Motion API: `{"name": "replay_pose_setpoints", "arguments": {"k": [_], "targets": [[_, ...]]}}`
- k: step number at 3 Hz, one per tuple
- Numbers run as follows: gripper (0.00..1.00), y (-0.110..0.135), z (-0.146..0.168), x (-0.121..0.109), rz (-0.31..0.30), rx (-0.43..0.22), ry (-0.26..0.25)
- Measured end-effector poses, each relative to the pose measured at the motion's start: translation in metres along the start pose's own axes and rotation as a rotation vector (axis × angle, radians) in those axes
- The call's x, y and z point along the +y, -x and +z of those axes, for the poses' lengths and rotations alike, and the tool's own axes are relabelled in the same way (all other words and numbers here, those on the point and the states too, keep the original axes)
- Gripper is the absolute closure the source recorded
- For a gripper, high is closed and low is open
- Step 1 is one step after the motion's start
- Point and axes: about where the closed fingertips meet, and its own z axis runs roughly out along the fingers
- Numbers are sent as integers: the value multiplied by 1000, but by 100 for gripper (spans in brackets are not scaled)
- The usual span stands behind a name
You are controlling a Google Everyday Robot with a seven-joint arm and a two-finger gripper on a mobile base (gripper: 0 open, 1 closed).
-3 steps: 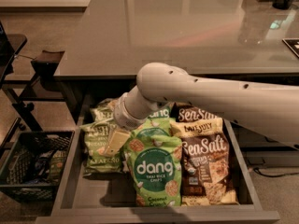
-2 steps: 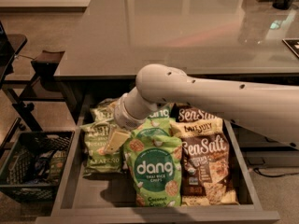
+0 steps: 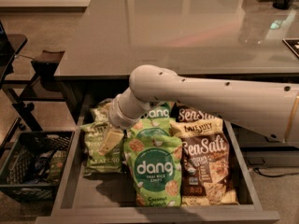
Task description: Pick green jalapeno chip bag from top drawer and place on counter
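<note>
A: What can be read in the drawer [image 3: 71, 171]?

B: Near its front edge, the bright green bag [image 3: 153, 169] says "dang", then "THAI RICE CHIPS", with "Coconut Crunch" at the bottom.

A: And to the right of that?

B: The brown bag [image 3: 205, 169] reads "Sea Salt" in big cream letters, and its small print is too fine to read. Behind it, under the edge of the counter [image 3: 187, 31], a second brown bag [image 3: 196, 118] also shows "Sea Salt".

A: The left side?

B: The olive bag [image 3: 93, 148] shows "LAPEÑO" along its bottom. The gripper [image 3: 111, 141] lies on its face, over the rest. Behind the arm [image 3: 210, 97], another green bag [image 3: 156, 112] shows "dang".
</note>
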Motion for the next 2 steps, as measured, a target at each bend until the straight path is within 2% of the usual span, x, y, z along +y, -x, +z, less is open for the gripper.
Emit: {"name": "replay_pose_setpoints", "arguments": {"k": [2], "targets": [[21, -4, 20, -5, -13, -1, 38]]}}
